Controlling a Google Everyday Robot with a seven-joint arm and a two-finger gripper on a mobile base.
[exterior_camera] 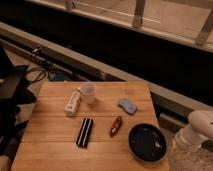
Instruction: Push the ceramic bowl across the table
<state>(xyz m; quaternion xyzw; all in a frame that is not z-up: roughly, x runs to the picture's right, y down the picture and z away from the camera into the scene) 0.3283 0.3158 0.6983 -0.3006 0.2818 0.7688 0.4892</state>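
Observation:
The ceramic bowl (146, 142) is wide, shallow and glossy black. It sits at the front right corner of the wooden table (55, 145). A white arm (199, 126) reaches in from the right edge of the view, just beyond the table's right side and to the right of the bowl. My gripper is at that arm's end, shut and holding nothing, and it is apart from the bowl.
On the table lie a small white cup (88, 92), a white box (73, 103), a blue sponge (127, 105), a red item (116, 126) and a black striped bar (84, 132). Dark equipment (12, 100) stands to the left, and a ledge with railing runs behind.

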